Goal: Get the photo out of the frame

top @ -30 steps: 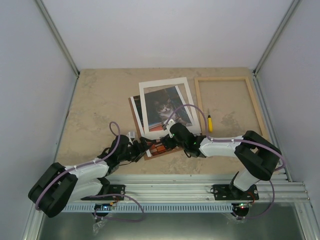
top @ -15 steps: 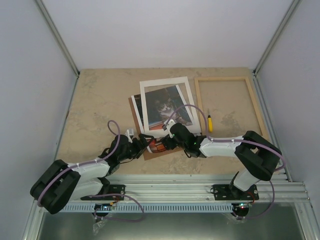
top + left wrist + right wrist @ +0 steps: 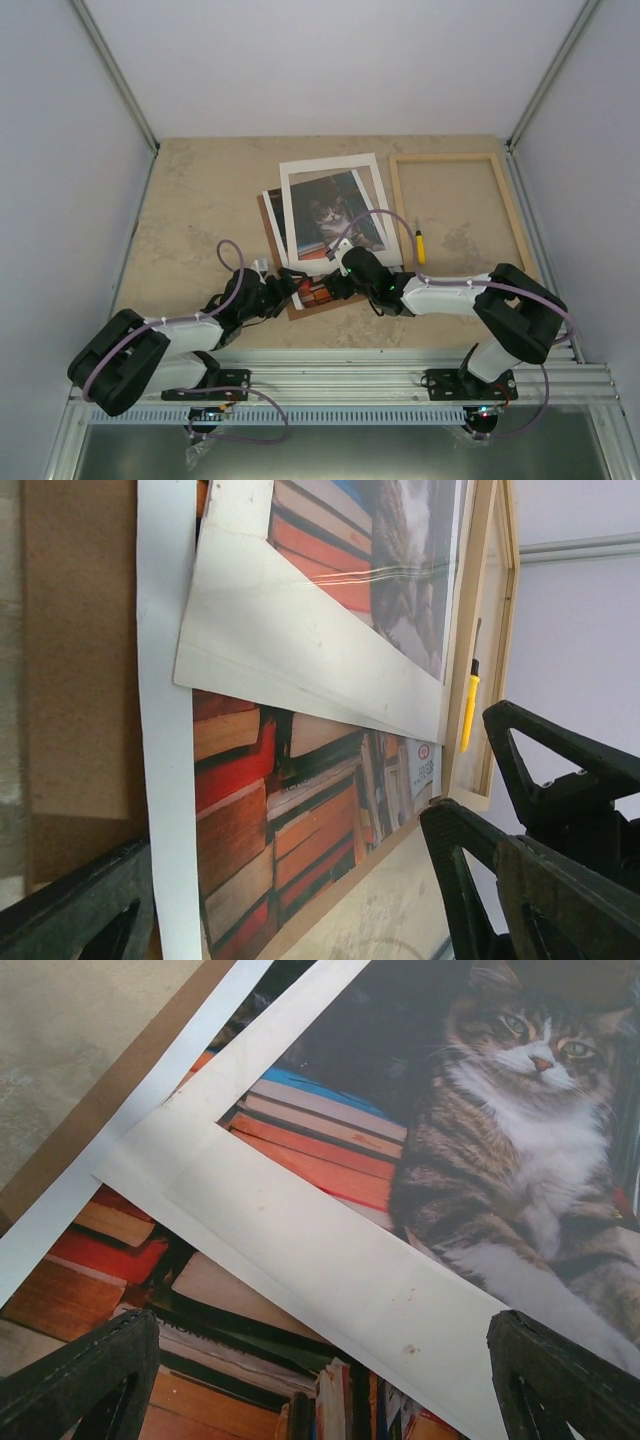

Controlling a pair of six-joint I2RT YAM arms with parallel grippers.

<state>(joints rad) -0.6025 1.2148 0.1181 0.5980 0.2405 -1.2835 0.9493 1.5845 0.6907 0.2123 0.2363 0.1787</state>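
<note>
I record: photo (image 3: pixel 330 210) grey-striped tabby, orange-red books; frame (image 3: pixel 445 157) pale wood; mat (image 3: pixel 330 163) white; counter (image 3: pixel 200 200) mottled beige.

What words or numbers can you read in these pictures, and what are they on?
Nothing here reads clearly.
small red mark near the edge of the photo: too small and blurred to read.
book spines in the photo: no title legible.
yellow tool: no readable label.
</note>
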